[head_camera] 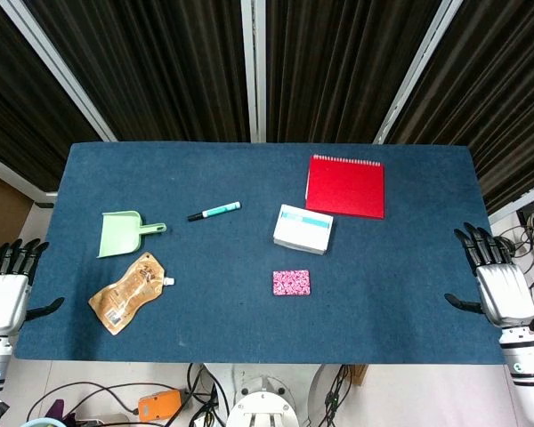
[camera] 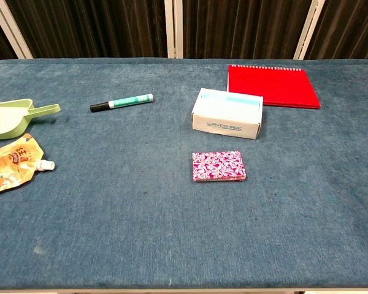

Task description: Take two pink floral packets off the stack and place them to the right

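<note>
A small stack of pink floral packets (head_camera: 291, 283) (camera: 218, 166) lies flat on the blue table, just in front of a white box. My left hand (head_camera: 6, 289) hovers at the table's left edge with fingers spread and nothing in it. At the right edge my right hand (head_camera: 496, 280) is likewise open and holds nothing. Both hands are far from the stack and neither shows in the chest view.
A white box (head_camera: 303, 229) (camera: 227, 113) sits behind the stack, a red notebook (head_camera: 345, 185) (camera: 273, 85) beyond it. A teal marker (head_camera: 214, 212) (camera: 121, 102), green dustpan (head_camera: 125, 232) (camera: 11, 116) and brown pouch (head_camera: 129, 292) (camera: 11, 163) lie left. Bare blue cloth (head_camera: 400, 285) spreads right of the stack.
</note>
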Tool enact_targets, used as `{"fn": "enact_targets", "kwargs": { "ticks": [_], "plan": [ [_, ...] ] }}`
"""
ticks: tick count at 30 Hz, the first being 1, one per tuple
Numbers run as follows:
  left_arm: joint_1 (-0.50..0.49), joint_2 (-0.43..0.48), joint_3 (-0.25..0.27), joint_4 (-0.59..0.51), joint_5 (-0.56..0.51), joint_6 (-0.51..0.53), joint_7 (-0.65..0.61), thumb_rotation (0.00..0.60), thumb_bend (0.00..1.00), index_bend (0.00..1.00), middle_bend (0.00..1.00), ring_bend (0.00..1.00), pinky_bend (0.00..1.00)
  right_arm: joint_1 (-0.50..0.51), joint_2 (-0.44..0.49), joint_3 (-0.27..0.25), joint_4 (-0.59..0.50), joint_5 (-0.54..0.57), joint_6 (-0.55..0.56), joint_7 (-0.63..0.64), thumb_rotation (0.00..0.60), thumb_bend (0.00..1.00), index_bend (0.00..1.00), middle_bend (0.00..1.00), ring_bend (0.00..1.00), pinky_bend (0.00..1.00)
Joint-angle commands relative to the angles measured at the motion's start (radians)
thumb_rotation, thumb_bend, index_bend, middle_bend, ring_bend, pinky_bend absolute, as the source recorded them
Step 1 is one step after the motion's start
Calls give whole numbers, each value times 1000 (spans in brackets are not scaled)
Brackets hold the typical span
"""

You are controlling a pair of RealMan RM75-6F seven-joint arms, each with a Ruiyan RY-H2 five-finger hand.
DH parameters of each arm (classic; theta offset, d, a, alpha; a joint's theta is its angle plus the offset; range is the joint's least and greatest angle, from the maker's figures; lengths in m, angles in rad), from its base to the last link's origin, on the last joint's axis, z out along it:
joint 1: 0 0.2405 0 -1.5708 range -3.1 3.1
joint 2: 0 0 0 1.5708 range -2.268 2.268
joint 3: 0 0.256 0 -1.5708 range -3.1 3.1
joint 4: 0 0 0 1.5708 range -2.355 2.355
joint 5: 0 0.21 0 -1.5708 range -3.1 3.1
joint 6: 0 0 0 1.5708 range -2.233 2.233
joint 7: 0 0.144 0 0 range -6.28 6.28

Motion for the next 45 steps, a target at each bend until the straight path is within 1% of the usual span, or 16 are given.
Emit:
{"fn": "enact_targets", "kwargs": {
  "ticks": [1,4,6,10,12,13,15,19,20,21,23,25,28,33,38,45],
  "plan": [
    [-1,0,-2,1,-1,1,1,600,39,114,88,0,0,-3,-5,0,-5,-10,4,3,600,62,0,41,0,175],
    [-3,1,-4,2,3,4,3,600,39,114,88,0,0,2,-9,1,-27,-28,3,-15,600,62,0,41,4,199],
    [-6,0,-5,3,8,6,5,600,39,114,88,0,0,15,-18,5,-47,-51,-2,-42,600,62,3,48,52,284],
    [-11,-2,-6,2,24,12,4,600,39,114,88,0,0,84,-53,18,-125,-98,-81,-148,600,61,31,85,264,520],
    [-14,-1,-5,1,33,15,8,600,39,114,88,0,0,128,-87,29,-171,-88,-149,-216,600,62,48,104,404,657],
    [-14,0,-4,0,37,17,10,600,39,114,88,0,0,148,-104,35,-188,-72,-183,-249,600,62,55,107,450,693],
    [-15,3,-3,-2,44,20,12,600,39,114,88,0,0,189,-147,48,-214,-31,-252,-323,600,61,64,110,515,744],
    [-15,8,1,-4,51,24,12,600,39,114,88,0,0,275,-284,70,-214,74,-372,-499,600,62,116,109,523,754],
    [-14,9,2,-3,52,24,11,600,39,114,88,0,0,291,-315,74,-207,100,-392,-532,600,62,132,109,489,735],
    [-14,9,3,-3,53,24,10,600,39,114,88,0,0,306,-345,77,-199,127,-408,-565,600,61,145,109,418,683],
    [-12,8,5,0,55,26,7,600,39,114,88,0,0,339,-416,87,-168,180,-429,-643,600,83,173,109,156,427],
    [-10,8,8,5,55,27,3,600,39,114,88,0,0,365,-488,99,-128,228,-429,-709,600,133,206,108,20,240],
    [-7,6,10,15,53,27,-5,600,39,114,88,0,0,395,-574,116,-81,306,-426,-766,600,184,259,108,0,166],
    [-3,2,14,34,49,23,-19,600,39,114,88,0,0,445,-664,127,-10,407,-401,-898,600,192,298,107,0,17],
    [-2,-1,15,48,49,23,-32,600,39,114,88,0,0,480,-698,125,10,507,-396,-974,600,274,317,81,0,0],
    [-6,-6,14,61,47,15,-37,600,39,114,88,0,0,514,-700,126,1,596,-373,-1004,600,360,316,45,0,0]
  ]
}}
